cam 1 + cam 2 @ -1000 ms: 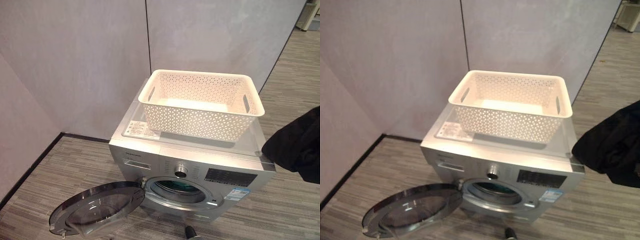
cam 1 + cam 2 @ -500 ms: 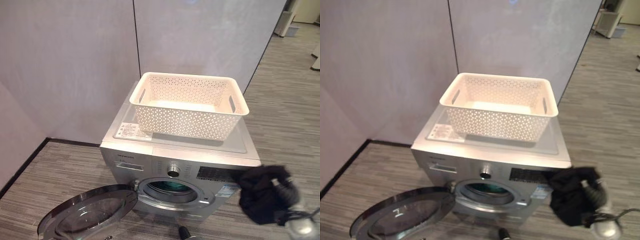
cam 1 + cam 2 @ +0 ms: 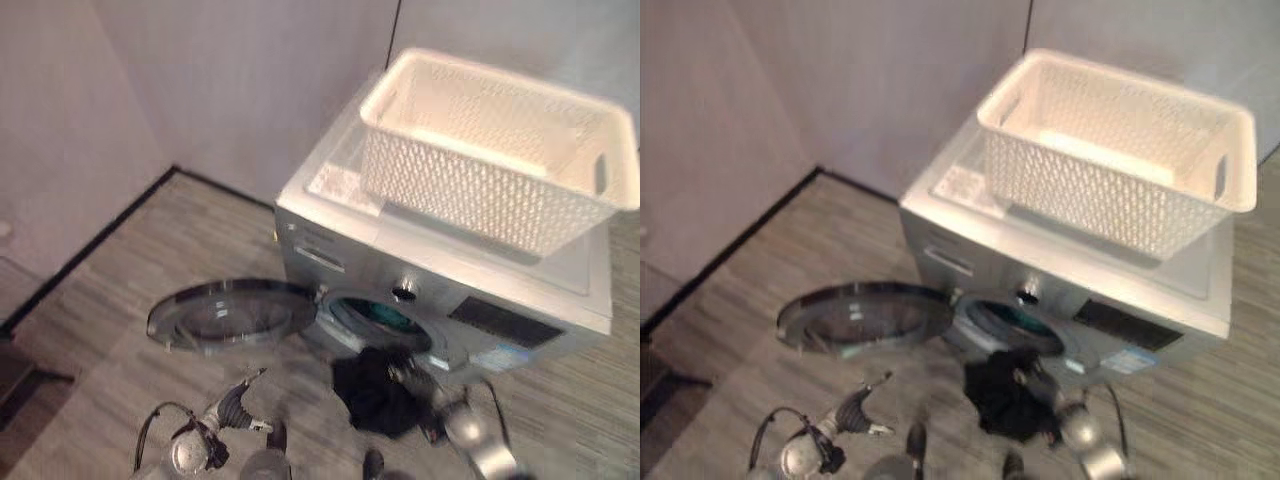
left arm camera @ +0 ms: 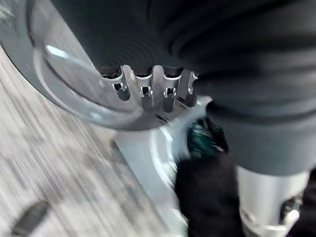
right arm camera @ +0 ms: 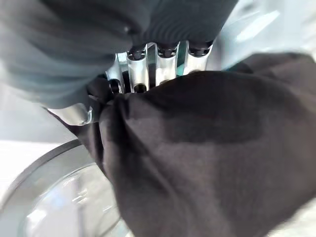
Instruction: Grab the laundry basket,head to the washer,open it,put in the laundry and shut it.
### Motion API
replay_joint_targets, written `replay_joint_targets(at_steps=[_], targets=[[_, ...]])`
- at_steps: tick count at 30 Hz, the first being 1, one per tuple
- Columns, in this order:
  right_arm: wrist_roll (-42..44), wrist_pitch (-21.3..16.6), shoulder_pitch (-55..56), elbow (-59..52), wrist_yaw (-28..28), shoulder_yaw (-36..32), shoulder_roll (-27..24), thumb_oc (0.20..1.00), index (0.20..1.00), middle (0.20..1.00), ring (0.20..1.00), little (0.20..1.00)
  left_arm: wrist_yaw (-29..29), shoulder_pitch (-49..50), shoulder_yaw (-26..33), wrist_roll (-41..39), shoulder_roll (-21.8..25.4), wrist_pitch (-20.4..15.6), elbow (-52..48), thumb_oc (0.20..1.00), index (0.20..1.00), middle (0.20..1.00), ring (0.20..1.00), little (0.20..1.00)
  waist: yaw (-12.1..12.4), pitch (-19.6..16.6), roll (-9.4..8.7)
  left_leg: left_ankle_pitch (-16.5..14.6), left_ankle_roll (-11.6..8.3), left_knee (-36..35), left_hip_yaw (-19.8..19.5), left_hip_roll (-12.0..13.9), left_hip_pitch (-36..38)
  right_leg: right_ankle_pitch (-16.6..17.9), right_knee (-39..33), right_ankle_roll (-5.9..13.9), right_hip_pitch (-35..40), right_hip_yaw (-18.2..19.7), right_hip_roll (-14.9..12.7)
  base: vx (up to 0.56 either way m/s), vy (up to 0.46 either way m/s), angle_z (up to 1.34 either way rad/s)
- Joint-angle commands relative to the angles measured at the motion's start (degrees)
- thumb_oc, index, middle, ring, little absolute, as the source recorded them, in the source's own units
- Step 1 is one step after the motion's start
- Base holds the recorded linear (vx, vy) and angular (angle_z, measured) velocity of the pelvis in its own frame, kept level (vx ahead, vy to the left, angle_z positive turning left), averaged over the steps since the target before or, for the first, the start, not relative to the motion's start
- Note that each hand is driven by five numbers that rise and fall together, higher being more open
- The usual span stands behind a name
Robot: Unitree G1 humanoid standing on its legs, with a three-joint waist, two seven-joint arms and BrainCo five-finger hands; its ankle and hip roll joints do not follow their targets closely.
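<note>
**Dark laundry held low before the open washer**

Right hand [image 5: 148, 59] clenched on the dark garment [image 3: 375, 392], cloth bunched against the fingers and draped past them in the right wrist view. Held low, just in front of the washer [image 3: 440, 290], right below its round drum opening [image 3: 382, 322], not yet inside. Seen from the head views as a black wad at the end of the right arm, touching or nearly touching the lower rim of the opening; cannot tell which.

Round glass door [image 3: 232, 312] swung fully open toward the robot's left, hanging upright above the wood-grain floor [image 3: 90, 330].

White perforated laundry basket [image 3: 495, 145] sitting on top of the washer, well apart from both hands.

Left hand [image 4: 153, 89] well above the floor by the open door, fingers loosely extended, grasping nothing.
</note>
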Motion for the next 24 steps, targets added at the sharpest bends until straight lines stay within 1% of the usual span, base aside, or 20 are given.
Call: replay_joint_targets(at_steps=[1, 4, 5, 7, 11, 14, 16, 17, 18, 24], targets=[[4.81, -4.75, -2.12, -6.67, -1.26, -0.35, 0.37, 0.2, 0.2, 0.2, 0.2, 0.2, -1.53, -7.75, -0.4, -1.81, -0.27, -3.57, -0.4, 1.0, 1.0, 1.0, 1.0, 1.0, -1.59, 1.45, -6.14, -7.38, 1.88, 4.11, -2.35, -4.2, -2.94, -1.31, 2.85, 2.73, -1.45, 0.23, -4.9, -0.2, -0.095, 0.35], [5.51, -4.88, -3.74, -7.25, -2.14, -0.07, 0.28, 0.2, 0.2, 0.2, 0.2, 0.2, -1.1, -10.09, -1.92, -1.79, -1.66, -3.57, -0.11, 1.0, 1.0, 1.0, 1.0, 1.0, -1.96, 2.27, -5.94, -6.2, 1.42, 3.38, -3.79, -4.1, -4.13, -1.28, 2.83, 2.2, -2.36, -0.65, -4.36, -0.13, -0.07, 0.39], [6.04, -4.97, -4.93, -8.55, -2.84, 0.19, 0.19, 0.2, 0.2, 0.2, 0.2, 0.2, -0.26, -11.96, -2.76, -1.39, -3.21, -3.19, 0.58, 1.0, 1.0, 1.0, 1.0, 1.0, -2.0, 2.64, -5.98, -5.42, 1.15, 2.6, -4.45, -3.8, -4.62, -1.17, 2.79, 2.01, -2.99, -1.08, -4.05, -0.05, -0.046, 0.36], [6.29, -4.91, -5.89, -9.6, -3.67, 0.1, 0.02, 0.2, 0.2, 0.2, 0.2, 0.2, 0.61, -13.83, -3.38, -1.13, -4.58, -3.04, 1.04, 1.0, 1.0, 1.0, 1.0, 1.0, -2.16, 2.98, -5.96, -4.48, 0.97, 1.7, -4.86, -3.63, -5.08, -1.12, 3.17, 1.89, -3.88, -1.66, -3.84, -0.05, -0.042, 0.17], [7.88, -5.26, -8.26, -12.22, -5.67, 0.14, 0.33, 0.2, 0.2, 0.2, 0.2, 0.2, 1.95, -18.67, -5.54, -2.39, -7.15, -2.32, 2.54, 1.0, 1.0, 1.0, 1.0, 1.0, -2.42, 4.45, -5.85, -2.58, 0.62, -0.84, -4.93, -3.28, -5.38, -1.62, 4.95, 1.61, -6.14, -2.37, -3.61, -0.03, -0.009, 0.04], [9.02, -5.59, -10.4, -14.09, -6.72, 0.42, 0.59, 0.2, 0.2, 0.2, 0.2, 0.2, 2.42, -22.28, -7.43, -4.09, -8.23, -2.23, 2.84, 1.0, 1.0, 1.0, 1.0, 1.0, -2.71, 5.52, -5.75, -1.55, 0.33, -2.34, -4.64, -2.92, -5.69, -1.68, 6.03, 1.48, -7.74, -2.72, -3.67, -0.03, -0.004, 0.1], [9.48, -5.71, -11.31, -14.7, -7.15, 0.47, 0.71, 0.2, 0.2, 0.2, 0.2, 0.2, 2.45, -23.69, -8.26, -4.61, -8.57, -2.25, 2.94, 1.0, 1.0, 1.0, 1.0, 1.0, -2.8, 5.94, -5.67, -1.31, 0.25, -2.57, -4.54, -2.8, -5.96, -1.66, 6.4, 1.53, -8.32, -2.94, -3.75, -0.02, 0.002, 0.06], [9.93, -6.17, -13.14, -15.77, -8.24, 0.43, 0.77, 0.2, 0.2, 0.2, 0.2, 0.2, 2.8, -26.4, -9.97, -4.95, -9.38, -2.52, 3.48, 1.0, 1.0, 1.0, 1.0, 1.0, -2.99, 6.99, -5.64, -1.21, 0.11, -2.29, -4.35, -2.71, -6.68, -1.5, 6.92, 1.53, -9.33, -3.15, -3.94, -0.03, 0.008, 0.05], [10.11, -6.44, -13.8, -16.36, -8.69, 0.41, 0.84, 0.2, 0.2, 0.2, 0.2, 0.2, 2.89, -27.38, -10.6, -4.98, -9.59, -2.67, 3.68, 1.0, 1.0, 1.0, 1.0, 1.0, -3.12, 7.31, -5.63, -1.32, 0.05, -2.09, -4.26, -2.77, -6.97, -1.34, 6.92, 1.57, -9.64, -3.08, -4.03, -0.03, 0.008, 0.06], [10.94, -7.5, -18.7, -18.53, -11.39, 0.59, 2.36, 0.2, 0.2, 0.2, 0.2, 0.2, 5.09, -31.46, -12.84, -4.05, -11.5, -2.92, 5.5, 1.0, 1.0, 1.0, 1.0, 1.0, -3.4, 8.98, -5.97, -1.76, -0.05, -0.77, -3.06, -2.48, -9.06, -0.24, 6.73, 2.02, -11.87, -2.34, -4.28, -0.01, 0.012, -0.01]])
